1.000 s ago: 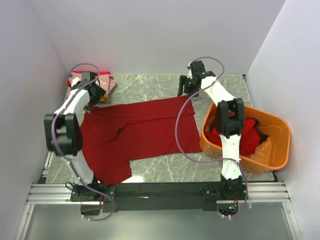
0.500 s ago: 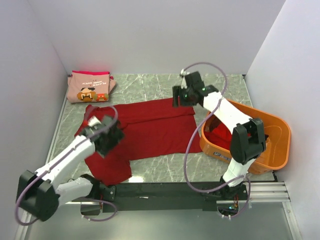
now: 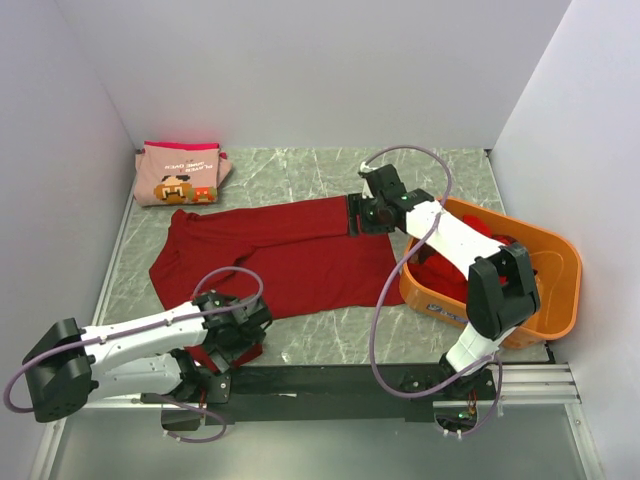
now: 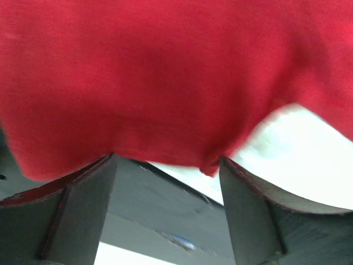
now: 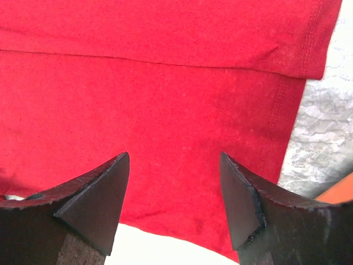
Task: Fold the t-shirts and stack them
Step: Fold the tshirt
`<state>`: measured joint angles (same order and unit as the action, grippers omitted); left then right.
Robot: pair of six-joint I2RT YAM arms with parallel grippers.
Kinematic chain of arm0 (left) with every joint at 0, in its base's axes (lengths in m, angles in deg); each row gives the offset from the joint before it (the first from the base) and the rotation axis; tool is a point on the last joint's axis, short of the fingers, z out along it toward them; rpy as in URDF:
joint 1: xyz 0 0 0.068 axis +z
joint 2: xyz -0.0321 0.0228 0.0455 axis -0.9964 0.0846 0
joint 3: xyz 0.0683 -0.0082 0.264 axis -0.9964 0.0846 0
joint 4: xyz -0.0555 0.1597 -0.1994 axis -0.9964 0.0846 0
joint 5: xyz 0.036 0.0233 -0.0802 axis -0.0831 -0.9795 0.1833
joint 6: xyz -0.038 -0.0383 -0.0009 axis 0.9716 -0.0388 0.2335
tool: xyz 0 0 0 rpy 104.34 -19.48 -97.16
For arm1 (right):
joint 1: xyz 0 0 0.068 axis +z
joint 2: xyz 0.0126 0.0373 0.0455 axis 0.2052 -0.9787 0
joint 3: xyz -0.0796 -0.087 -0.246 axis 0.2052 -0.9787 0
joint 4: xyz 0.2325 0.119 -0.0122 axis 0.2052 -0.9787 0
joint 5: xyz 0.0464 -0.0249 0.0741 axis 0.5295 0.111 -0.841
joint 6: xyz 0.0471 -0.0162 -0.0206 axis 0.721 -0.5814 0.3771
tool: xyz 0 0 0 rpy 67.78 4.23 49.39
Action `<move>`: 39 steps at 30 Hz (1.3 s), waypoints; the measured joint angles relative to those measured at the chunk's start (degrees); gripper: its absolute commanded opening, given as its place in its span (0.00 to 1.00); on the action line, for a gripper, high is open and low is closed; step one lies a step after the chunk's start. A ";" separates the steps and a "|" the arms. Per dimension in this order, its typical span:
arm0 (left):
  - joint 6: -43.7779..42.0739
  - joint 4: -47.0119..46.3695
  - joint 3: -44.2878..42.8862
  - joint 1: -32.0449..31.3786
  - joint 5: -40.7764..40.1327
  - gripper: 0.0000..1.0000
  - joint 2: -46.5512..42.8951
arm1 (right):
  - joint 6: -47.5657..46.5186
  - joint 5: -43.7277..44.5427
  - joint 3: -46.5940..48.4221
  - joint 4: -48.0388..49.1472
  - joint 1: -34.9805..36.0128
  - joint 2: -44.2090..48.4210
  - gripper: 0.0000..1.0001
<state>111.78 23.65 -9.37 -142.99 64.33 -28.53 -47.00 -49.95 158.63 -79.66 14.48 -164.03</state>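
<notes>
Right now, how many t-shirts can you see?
3 at least: the pink t-shirt folded at the far-left corner, a dark red t-shirt spread across the table middle, and dark red cloth heaped in the orange tub, right; that heap may hide several.

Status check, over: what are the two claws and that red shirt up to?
Left gripper open at near edge of red shirt. Right gripper open over its far right corner. Shirt spread out, not stacked. Orange tub close beside its right edge.
</notes>
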 measured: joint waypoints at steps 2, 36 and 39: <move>1.86 0.15 2.12 -0.02 0.09 0.76 -0.28 | 0.04 0.02 -0.39 0.26 0.20 0.04 0.73; 0.48 -4.92 4.63 10.93 -6.29 0.01 -0.59 | 2.38 3.69 -16.26 -2.73 12.24 15.21 0.72; 0.00 -4.96 4.07 10.95 -6.54 0.01 0.31 | 2.60 3.80 -19.17 -3.15 12.70 15.15 0.71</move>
<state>111.78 18.69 -5.30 -132.04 57.80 -28.22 -44.40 -46.14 139.46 -82.81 27.18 -148.88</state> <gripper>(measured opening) 0.023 0.718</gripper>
